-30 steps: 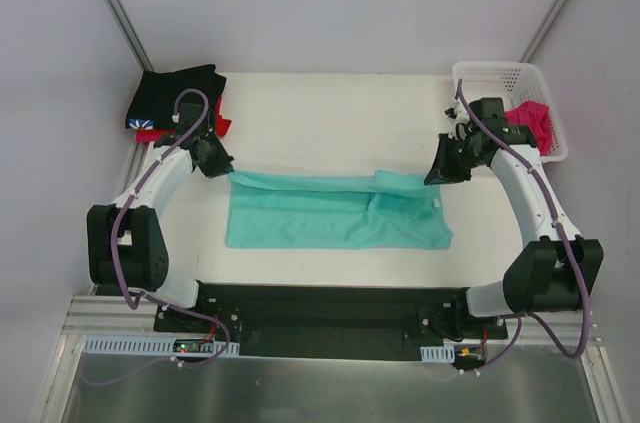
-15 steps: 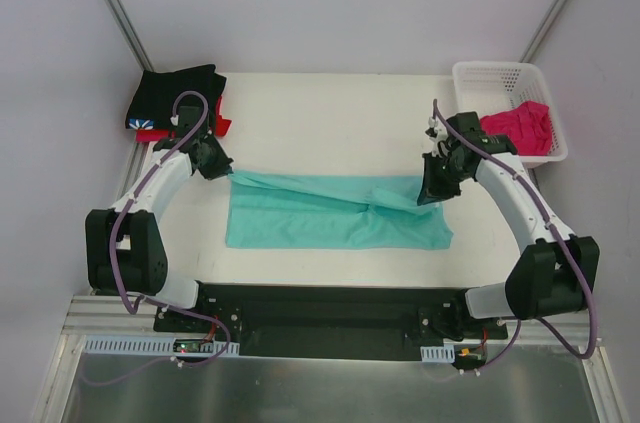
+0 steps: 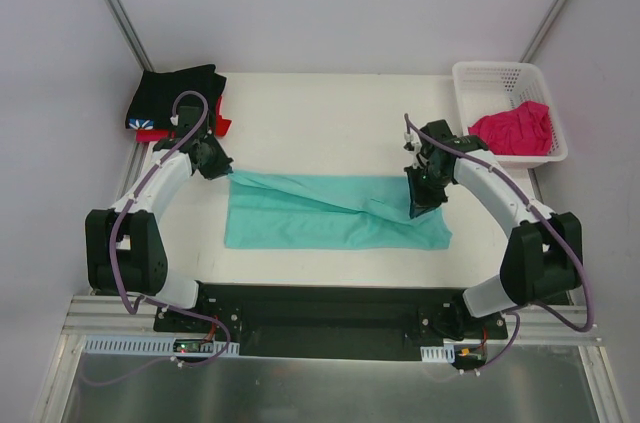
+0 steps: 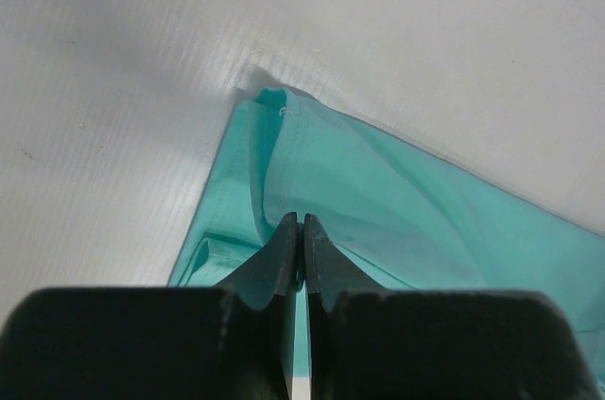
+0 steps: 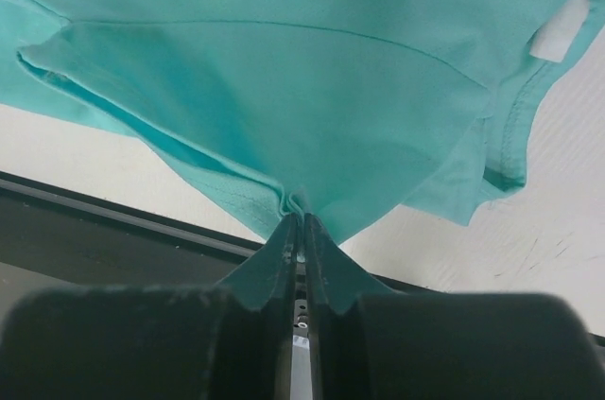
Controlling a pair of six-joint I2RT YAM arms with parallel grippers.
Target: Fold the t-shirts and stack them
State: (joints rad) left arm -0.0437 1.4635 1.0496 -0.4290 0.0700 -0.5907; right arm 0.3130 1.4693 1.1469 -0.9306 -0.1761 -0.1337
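A teal-green t-shirt [image 3: 320, 221] lies spread in a long band across the middle of the table. My left gripper [image 3: 222, 169] is shut on its far left corner; in the left wrist view the gripper [image 4: 302, 222] pinches the teal cloth [image 4: 397, 201]. Over the shirt's right part, my right gripper [image 3: 420, 205] is shut on a raised fold of it, and the right wrist view shows the gripper [image 5: 301, 216] with cloth [image 5: 312, 88] bunched at its tips. A black t-shirt [image 3: 175, 93] lies on a red one [image 3: 222, 127] at the far left corner. A magenta-pink t-shirt [image 3: 515, 128] sits in the basket.
The white lattice basket [image 3: 490, 75] stands at the far right corner. A black base rail [image 3: 330, 308] runs along the near edge. Grey walls close in the table on the left, back and right. A white label [image 5: 558, 26] shows near the teal shirt's collar.
My right gripper has carried the teal shirt's right edge leftward and nearer, away from the basket, folding it over the shirt. The left arm has stayed put.
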